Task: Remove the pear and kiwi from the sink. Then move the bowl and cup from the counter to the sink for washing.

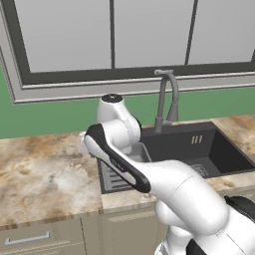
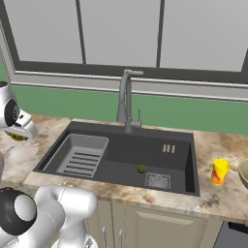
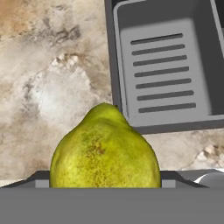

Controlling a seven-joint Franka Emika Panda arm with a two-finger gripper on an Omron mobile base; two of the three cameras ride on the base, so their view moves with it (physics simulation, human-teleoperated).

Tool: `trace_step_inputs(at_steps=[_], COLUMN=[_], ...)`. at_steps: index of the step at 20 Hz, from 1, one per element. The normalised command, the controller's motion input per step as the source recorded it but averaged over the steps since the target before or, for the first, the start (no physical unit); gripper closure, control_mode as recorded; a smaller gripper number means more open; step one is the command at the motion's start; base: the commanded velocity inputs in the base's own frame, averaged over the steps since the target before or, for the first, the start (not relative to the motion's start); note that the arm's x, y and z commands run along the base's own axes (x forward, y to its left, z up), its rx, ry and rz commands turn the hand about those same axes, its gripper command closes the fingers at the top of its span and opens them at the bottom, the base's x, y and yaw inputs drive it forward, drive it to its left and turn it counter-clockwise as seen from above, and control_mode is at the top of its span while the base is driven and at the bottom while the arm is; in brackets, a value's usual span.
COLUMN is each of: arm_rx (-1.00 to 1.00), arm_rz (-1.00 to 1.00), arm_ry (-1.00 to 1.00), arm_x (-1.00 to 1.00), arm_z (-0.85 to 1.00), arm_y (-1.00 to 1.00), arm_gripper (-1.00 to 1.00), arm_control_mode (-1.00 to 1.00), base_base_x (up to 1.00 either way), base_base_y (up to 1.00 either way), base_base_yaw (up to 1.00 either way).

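Pear (image 3: 104, 151) filled the space between the gripper's (image 3: 105, 186) fingers in the hand view, yellow-green and speckled, with the jaws clamped on it from either side. Below the held fruit lay the marbled counter (image 3: 52, 87), so the pear hung over stone rather than over the basin. Just beside the gripper, toward the sink (image 3: 114, 65), ran the dark rim, and right past that rim sat the lighter grey ribbed tray insert (image 3: 164, 74) with its row of slots.

From the right base view the hand (image 2: 18, 127) hovered above the counter beside the sink's tray end, a sliver of yellow-green showing under it. Farther from the gripper, on the basin floor near the drain, rested the kiwi (image 2: 141, 169), small and dark olive. The gooseneck faucet (image 2: 127, 99) rose behind the basin. Well apart from the gripper, across the whole sink, a yellow cup (image 2: 220, 171) stood on the counter, and the bowl's (image 2: 243, 172) rim showed just beyond it at the frame edge.
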Motion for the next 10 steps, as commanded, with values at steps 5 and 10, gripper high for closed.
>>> trace_step_inputs(at_steps=[5, 10], arm_rx=[0.00, 0.00], arm_rz=[0.00, 0.00], arm_ry=[0.00, 0.01], arm_x=[0.33, 0.32], arm_z=[-0.18, -0.21], arm_y=[0.40, 0.39], arm_gripper=[1.00, 1.00], arm_control_mode=[-1.00, -1.00], base_base_x=[0.00, 0.00], base_base_y=[0.00, 0.00], base_base_yaw=[0.00, 0.00])
